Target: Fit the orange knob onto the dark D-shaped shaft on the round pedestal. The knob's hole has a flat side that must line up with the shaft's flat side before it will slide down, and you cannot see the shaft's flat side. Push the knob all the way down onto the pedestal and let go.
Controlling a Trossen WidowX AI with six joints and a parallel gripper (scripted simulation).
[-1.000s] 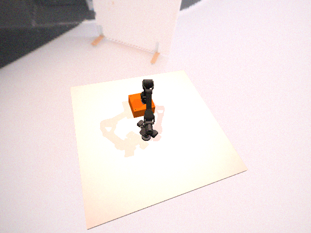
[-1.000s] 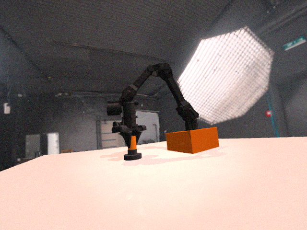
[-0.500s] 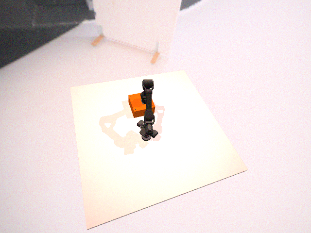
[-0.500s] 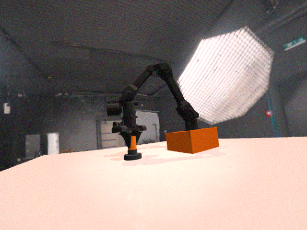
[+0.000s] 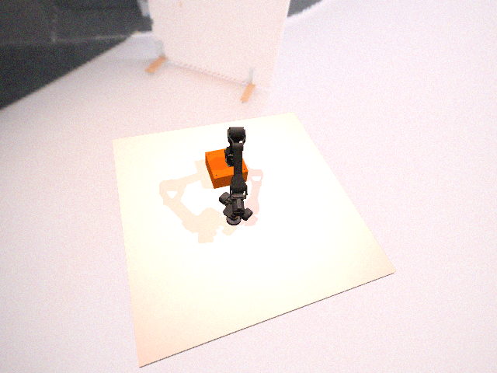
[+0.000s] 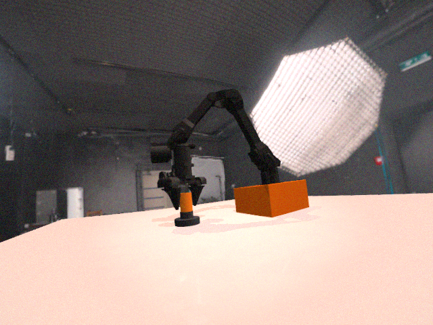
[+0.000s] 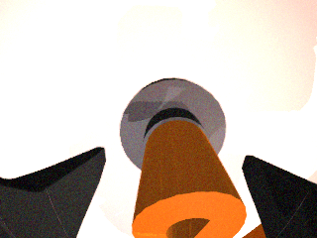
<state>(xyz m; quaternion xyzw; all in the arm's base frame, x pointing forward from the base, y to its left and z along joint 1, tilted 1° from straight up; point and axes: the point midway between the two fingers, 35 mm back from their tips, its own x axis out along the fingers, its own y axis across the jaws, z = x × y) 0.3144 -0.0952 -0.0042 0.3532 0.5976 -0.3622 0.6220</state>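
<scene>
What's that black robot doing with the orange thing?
The robot arm is putting an orange knob on a round pedestal. The knob stands upright, and it looks all the way down. The gripper is open around it, with a gap on each side, so it has let go. It looks like only backing away is left.

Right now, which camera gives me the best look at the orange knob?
The wrist view: the orange knob looms large there, its top hole visible. The exterior view shows it small, side-on, above the dark pedestal. From the top, the arm mostly hides it.
</scene>
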